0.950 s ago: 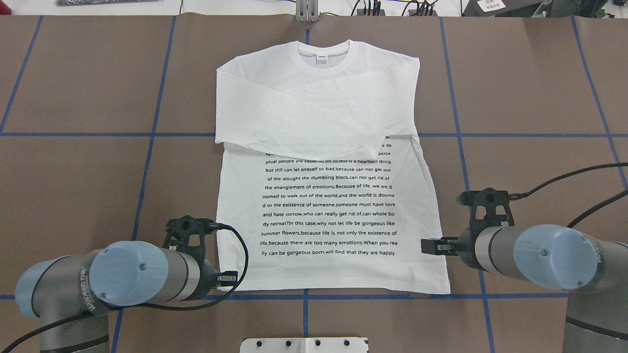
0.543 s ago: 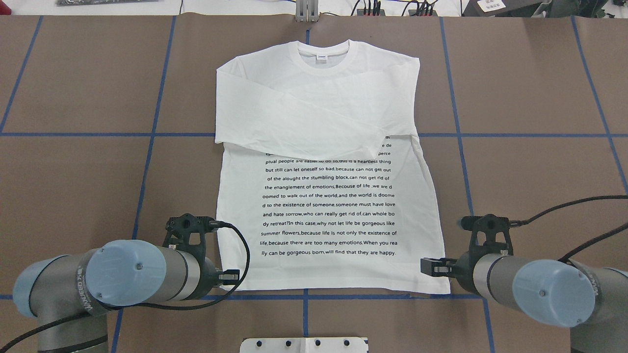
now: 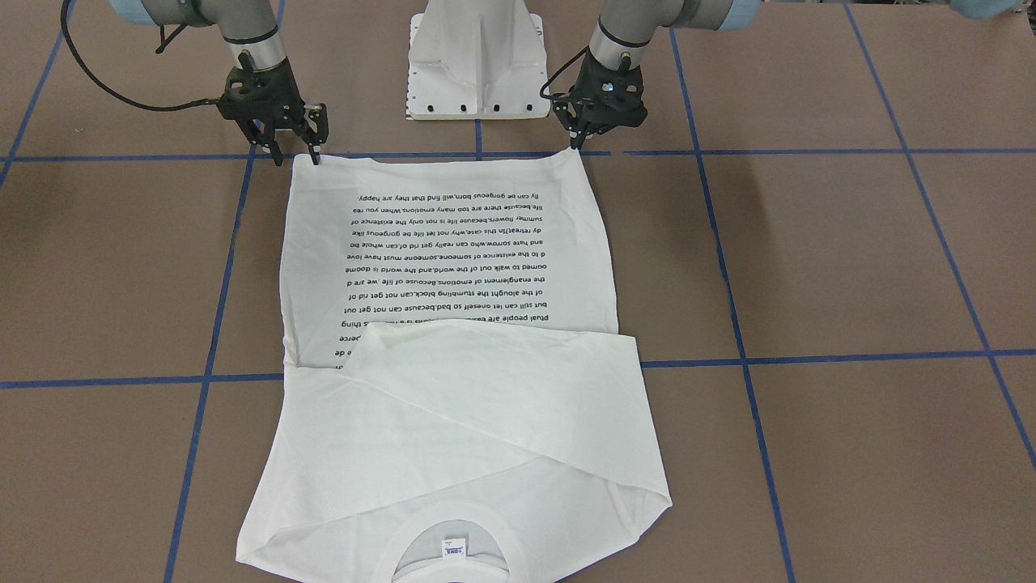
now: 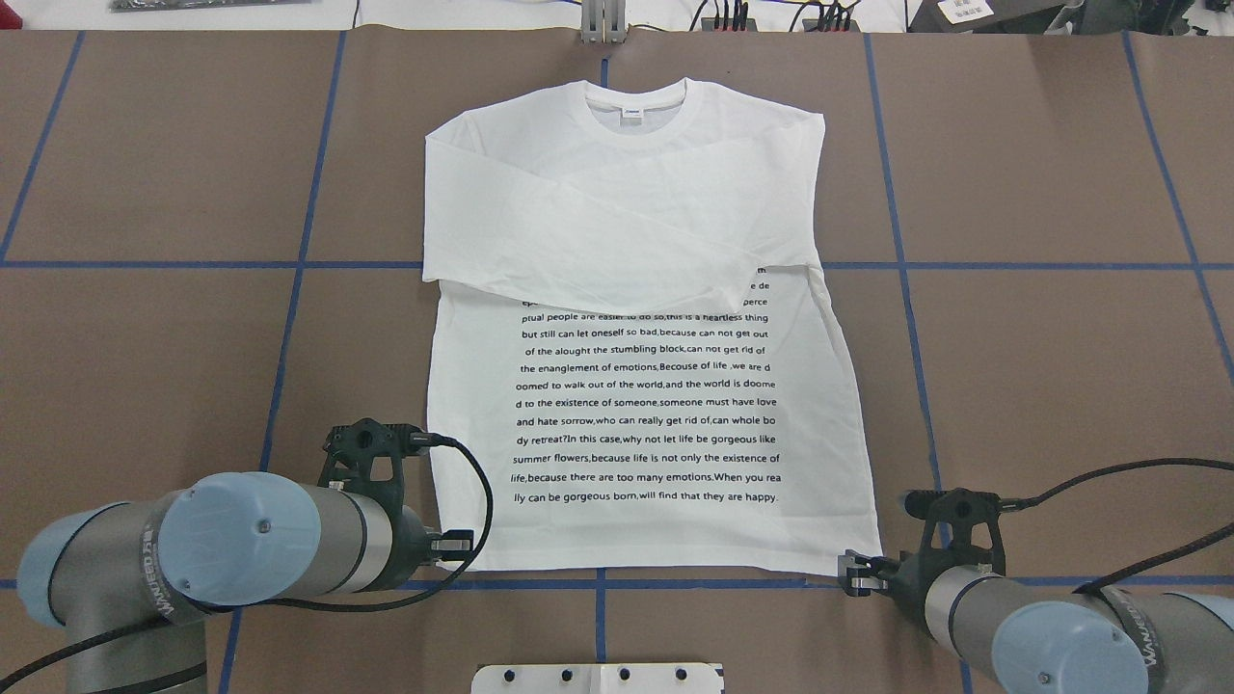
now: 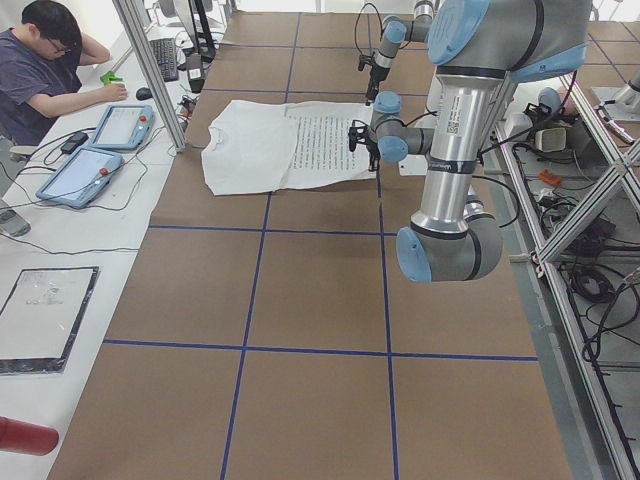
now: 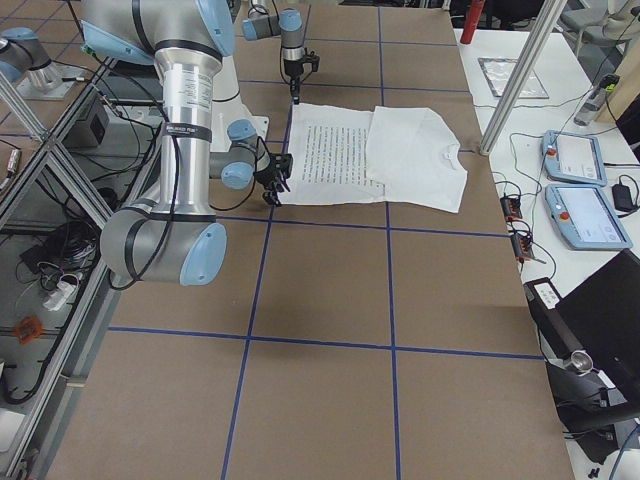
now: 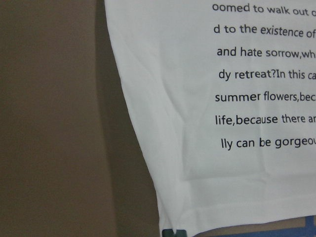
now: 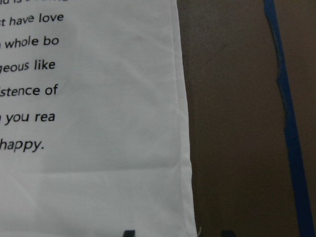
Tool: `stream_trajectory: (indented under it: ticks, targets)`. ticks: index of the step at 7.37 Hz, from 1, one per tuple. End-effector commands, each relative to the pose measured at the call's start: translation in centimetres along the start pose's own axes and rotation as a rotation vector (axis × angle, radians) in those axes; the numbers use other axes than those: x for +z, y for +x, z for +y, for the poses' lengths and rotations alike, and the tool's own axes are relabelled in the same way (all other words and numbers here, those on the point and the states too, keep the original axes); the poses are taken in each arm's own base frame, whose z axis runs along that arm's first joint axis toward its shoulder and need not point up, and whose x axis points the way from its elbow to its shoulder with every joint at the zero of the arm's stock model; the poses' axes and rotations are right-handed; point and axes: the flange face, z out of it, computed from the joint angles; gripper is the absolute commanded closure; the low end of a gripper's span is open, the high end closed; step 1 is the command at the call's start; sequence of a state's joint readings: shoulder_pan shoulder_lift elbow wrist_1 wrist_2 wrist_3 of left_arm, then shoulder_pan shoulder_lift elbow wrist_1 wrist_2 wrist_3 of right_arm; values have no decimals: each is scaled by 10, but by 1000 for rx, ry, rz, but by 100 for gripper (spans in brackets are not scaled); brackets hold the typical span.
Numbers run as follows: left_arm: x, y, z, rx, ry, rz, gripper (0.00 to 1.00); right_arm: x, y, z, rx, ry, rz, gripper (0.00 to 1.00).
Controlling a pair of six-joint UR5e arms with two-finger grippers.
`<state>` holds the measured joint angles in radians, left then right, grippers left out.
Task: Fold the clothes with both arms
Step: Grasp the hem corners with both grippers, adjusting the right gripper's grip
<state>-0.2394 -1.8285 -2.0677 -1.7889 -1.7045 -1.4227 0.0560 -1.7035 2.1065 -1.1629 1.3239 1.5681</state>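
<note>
A white long-sleeved shirt (image 4: pixel 627 212), sleeves folded across its chest, is lying print-up on a brown bench (image 4: pixel 1041 173) that blue tape lines (image 4: pixel 193 264) are dividing into squares, a white base plate (image 4: pixel 598 678) standing beside its hem.

White T-shirt (image 3: pixel 453 267) flat on table (image 3: pixel 850 259), sleeves crossed, right fingers (image 3: pixel 318 134), left fingers (image 3: pixel 576 138) at hem corners

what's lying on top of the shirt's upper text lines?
A folded sleeve of the shirt lies across them. The lower lines show; the covered ones can't be read.
</note>
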Motion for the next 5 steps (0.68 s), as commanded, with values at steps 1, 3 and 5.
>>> stream_trajectory:
  ticks: [1, 3, 5]
  targets:
    - [-5, 2, 0, 0, 1, 9, 100, 6, 0, 6, -6, 0, 6, 44]
    - [-8, 3, 0, 0, 2, 15, 100, 7, -3, 8, -9, -3, 4, 79]
    - [-7, 2, 0, 0, 3, 12, 100, -1, -8, 4, -5, -2, -14, 100]
